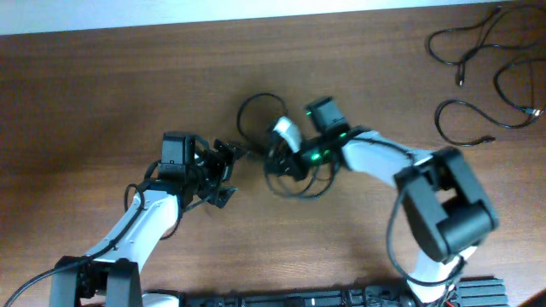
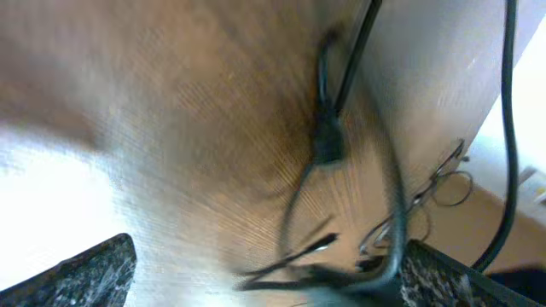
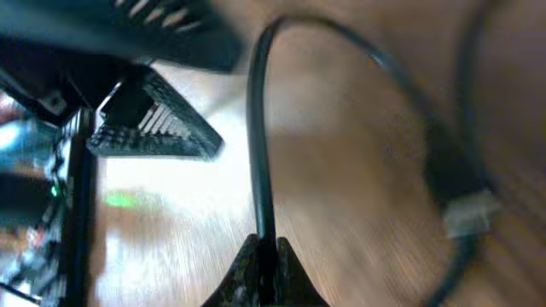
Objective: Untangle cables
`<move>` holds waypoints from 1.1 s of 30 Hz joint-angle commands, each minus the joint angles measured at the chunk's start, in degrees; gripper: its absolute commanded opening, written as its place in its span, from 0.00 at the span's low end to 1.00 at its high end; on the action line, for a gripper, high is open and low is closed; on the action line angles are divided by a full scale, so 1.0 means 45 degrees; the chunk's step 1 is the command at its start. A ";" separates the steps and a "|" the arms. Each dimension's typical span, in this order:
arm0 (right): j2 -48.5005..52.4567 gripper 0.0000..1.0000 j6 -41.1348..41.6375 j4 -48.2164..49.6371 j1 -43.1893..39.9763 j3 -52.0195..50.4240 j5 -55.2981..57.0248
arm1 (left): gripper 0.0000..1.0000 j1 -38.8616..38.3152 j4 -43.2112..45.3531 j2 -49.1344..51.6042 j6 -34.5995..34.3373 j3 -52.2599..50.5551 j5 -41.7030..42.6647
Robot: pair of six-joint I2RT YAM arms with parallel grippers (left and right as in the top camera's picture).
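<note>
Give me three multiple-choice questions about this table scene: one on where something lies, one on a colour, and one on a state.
1. In the overhead view, where do the separate thin black cables lie on the brown wooden table?
A. Top right
B. Bottom left
C. Under the left arm

2. What colour is the bunched knot of cables between the two arms?
A. White
B. Black
C. Red

3. How does the right gripper stand?
A. Wide open, holding nothing
B. Shut on a black cord
C. Out of every view

Answers:
1. A, the loose curls sit near the table's upper right edge, away from both arms.
2. B, the tangled loops at the centre show dark black against the wood.
3. B, the right wrist view shows the fingertips pinched together on the cord.
</note>
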 commanded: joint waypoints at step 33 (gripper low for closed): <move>-0.4527 0.04 0.6742 -0.2943 -1.2789 0.0374 2.0006 | 0.99 0.1870 -0.0554 -0.0112 0.5246 -0.0034 -0.1078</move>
